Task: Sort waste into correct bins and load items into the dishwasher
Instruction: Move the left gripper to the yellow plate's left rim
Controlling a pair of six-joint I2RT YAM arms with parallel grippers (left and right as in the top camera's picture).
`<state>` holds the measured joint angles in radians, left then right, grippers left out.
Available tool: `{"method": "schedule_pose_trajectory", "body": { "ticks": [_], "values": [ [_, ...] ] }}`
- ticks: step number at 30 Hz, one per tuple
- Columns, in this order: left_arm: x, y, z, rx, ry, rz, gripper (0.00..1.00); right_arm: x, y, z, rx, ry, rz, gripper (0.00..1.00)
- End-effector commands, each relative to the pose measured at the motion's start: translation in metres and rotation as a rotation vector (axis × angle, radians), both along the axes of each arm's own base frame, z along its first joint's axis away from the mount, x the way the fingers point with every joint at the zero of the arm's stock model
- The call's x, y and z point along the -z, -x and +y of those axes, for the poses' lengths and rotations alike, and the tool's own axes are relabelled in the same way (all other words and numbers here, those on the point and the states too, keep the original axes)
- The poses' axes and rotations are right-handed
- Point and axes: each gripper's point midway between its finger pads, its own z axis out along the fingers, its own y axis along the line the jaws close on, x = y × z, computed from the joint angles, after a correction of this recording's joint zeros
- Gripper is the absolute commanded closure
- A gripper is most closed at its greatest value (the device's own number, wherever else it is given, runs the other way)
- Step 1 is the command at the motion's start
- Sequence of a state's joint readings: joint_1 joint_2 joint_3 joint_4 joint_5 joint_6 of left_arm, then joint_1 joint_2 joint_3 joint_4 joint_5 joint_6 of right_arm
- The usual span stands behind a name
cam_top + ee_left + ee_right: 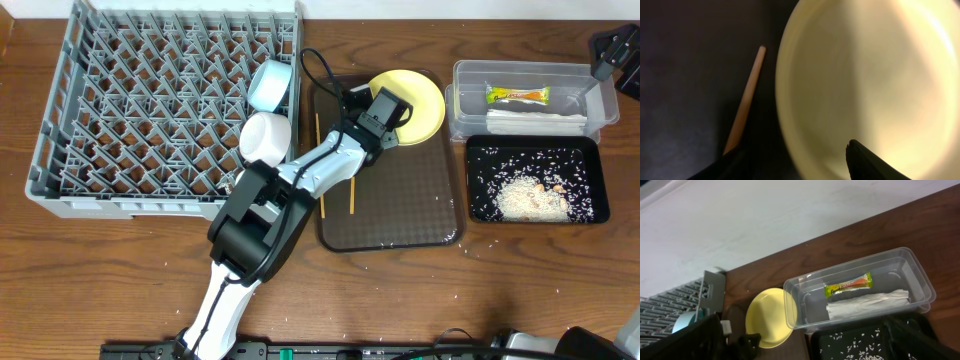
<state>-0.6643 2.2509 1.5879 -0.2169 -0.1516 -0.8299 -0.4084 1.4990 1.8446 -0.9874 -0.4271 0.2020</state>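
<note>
waste is looking sorted: snack wrapper [517, 96] and folded paper [535, 122] lying in clear tub [455, 110], rice [535, 195] in black tray [480, 150]. light-blue bowl [270, 85] and white bowl [266, 137] sitting in dish rack [60, 150]. yellow plate [420, 100] and chopsticks [352, 195] waiting on brown tray [400, 220]. left gripper [792, 152] straddling plate rim, part open, not clamped. right gripper [807, 347] hanging wide open, empty.

Left gripper [393, 115] sits over the left rim of the yellow plate [422, 98], on the brown tray [400, 215]. Two chopsticks [352, 195] lie on the tray's left half. Light-blue bowl [270, 84] and white bowl [266, 137] are at the dish rack's [150, 110] right edge. Wrapper [517, 96] and folded paper [535, 122] in clear tub [460, 100]; rice [530, 198] in black tray [480, 150].
</note>
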Motion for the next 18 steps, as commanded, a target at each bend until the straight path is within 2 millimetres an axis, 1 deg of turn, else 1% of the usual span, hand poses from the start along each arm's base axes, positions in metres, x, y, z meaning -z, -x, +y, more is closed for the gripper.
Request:
{"method": "schedule_pose_trajectory", "body": {
  "ticks": [1, 6, 11, 12, 13, 15, 18],
  "values": [
    [0.018, 0.003, 0.0, -0.016, -0.019, 0.017, 0.4, 0.0, 0.001, -0.003, 0.01, -0.014, 0.002, 0.01],
    [0.035, 0.006, 0.003, -0.015, -0.039, 0.041, 0.4, 0.0, 0.001, -0.003, 0.01, -0.014, 0.002, 0.01],
    [0.054, 0.007, 0.01, -0.031, -0.079, 0.05, 0.41, 0.0, 0.001, -0.003, 0.01, -0.014, 0.002, 0.01],
    [0.061, 0.008, 0.011, -0.033, -0.088, 0.055, 0.47, 0.0, 0.001, -0.003, 0.01, -0.014, 0.002, 0.01],
    [0.066, 0.009, 0.012, -0.033, -0.094, 0.063, 0.5, 0.0, 0.001, -0.003, 0.01, -0.014, 0.002, 0.01],
    [0.073, 0.011, 0.014, -0.034, -0.103, 0.073, 0.57, 0.0, 0.001, -0.003, 0.01, -0.014, 0.002, 0.01],
    [0.074, 0.009, 0.018, -0.043, -0.111, 0.071, 0.68, 0.0, 0.001, -0.003, 0.01, -0.014, 0.002, 0.01]
  ]
}}
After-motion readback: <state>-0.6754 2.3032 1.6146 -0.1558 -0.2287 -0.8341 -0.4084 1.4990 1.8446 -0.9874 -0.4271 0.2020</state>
